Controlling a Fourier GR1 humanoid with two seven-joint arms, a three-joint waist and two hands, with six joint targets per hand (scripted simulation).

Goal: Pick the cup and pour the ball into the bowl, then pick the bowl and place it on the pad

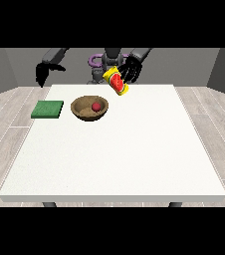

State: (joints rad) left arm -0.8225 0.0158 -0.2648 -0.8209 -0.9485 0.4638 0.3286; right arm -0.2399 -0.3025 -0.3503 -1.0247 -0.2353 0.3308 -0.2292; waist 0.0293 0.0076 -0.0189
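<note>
1. Cup [116,82]: yellow, tilted, raised above table's [134,149] far edge, mouth facing up and to the left.
2. Hand at view's right [131,69]: fingers curled round cup.
3. Ball [96,106]: red, lying inside bowl [83,110].
4. Bowl: wooden, standing on table below and left of cup.
5. Pad [48,109]: green, flat, just left of bowl, not touching.
6. Hand at view's left [43,74]: raised off table, well apart from everything; finger state cannot tell.

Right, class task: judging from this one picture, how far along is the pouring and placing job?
Done: the red ball lies in the wooden bowl. In hand: the hand at the view's right holds the yellow cup tilted above the table. Left: the bowl sits beside the green pad, not on it.
</note>
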